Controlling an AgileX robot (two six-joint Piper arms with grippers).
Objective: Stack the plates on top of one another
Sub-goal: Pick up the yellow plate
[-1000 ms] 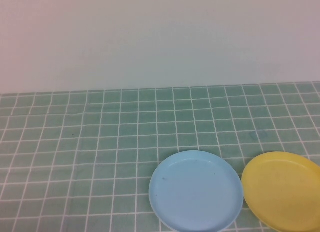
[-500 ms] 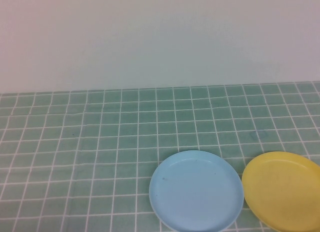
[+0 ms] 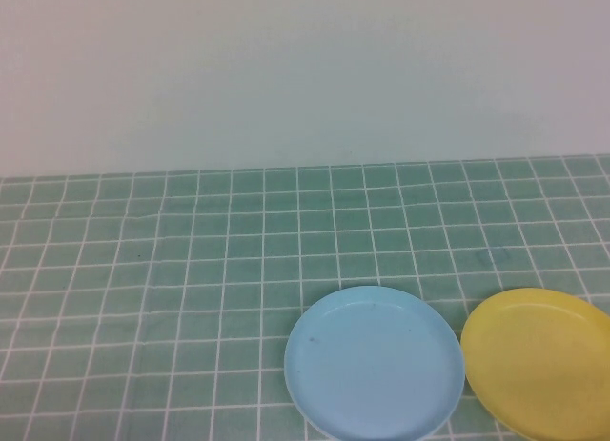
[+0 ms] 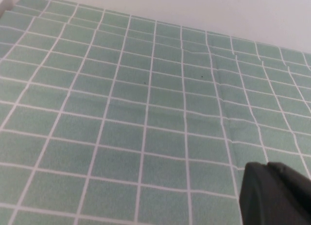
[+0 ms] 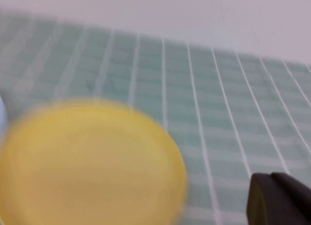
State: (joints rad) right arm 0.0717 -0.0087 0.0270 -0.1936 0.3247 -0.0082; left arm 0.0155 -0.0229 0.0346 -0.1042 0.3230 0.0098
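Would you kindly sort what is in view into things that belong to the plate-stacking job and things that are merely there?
Belongs to the job:
- light blue plate, flat on the table
- yellow plate, beside it on the right, apart, not stacked
- left gripper, shut, over bare cloth
- right gripper, shut, near the yellow plate

Merely there:
- green checked tablecloth
- pale wall

No white plate shows.

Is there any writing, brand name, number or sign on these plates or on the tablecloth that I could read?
None: no words, labels, numbers or signs can be read in any view.
Light blue plate: plain, no print visible.
Yellow plate: plain, no print visible.
Green checked tablecloth: only white grid lines; a faint mark near its right side is too faint to read.
Left gripper and right gripper: dark, shut, unmarked, each at its own view's edge.
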